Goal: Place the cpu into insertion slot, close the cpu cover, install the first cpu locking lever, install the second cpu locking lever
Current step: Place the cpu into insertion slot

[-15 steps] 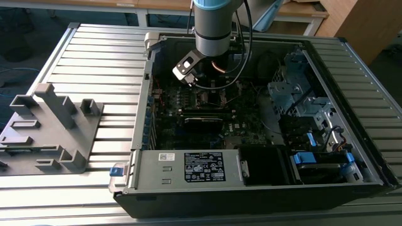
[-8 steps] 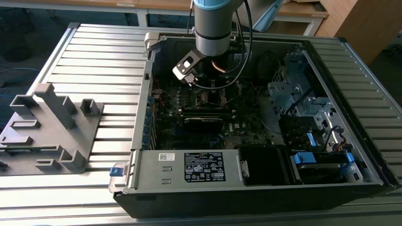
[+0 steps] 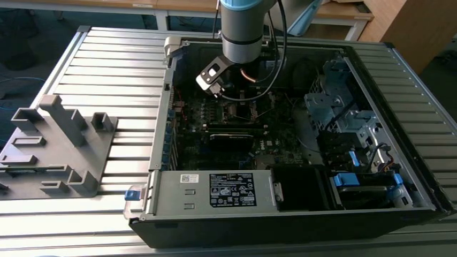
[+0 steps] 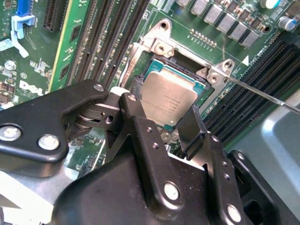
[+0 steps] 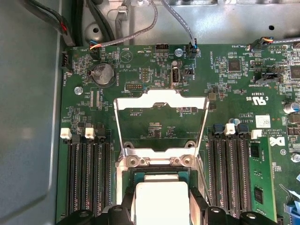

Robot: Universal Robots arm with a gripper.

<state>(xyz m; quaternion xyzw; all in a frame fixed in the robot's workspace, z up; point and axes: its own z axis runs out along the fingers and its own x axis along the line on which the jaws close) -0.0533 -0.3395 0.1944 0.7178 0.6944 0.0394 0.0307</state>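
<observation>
Currently the first step is under way, and nothing after it is showing as done. Starting at the exterior view's left, one grey fixture is sitting on the slatted table. Beside it, one open computer case is lying flat with the arm reaching down into it.

In the second wrist view the gripper is clasping the cpu, its fingers pressing on two opposite edges. The chip is sitting over the insertion slot; I am not able to tell whether it is fully seated. In the first wrist view the cpu cover is standing up open, so closing it and setting both levers are still waiting to be done. One thin locking lever is sticking out free past the socket's corner; I am not making out a second.

Counting up: one cpu, one slot, one cover, one lever in plain sight, two fingers.
</observation>
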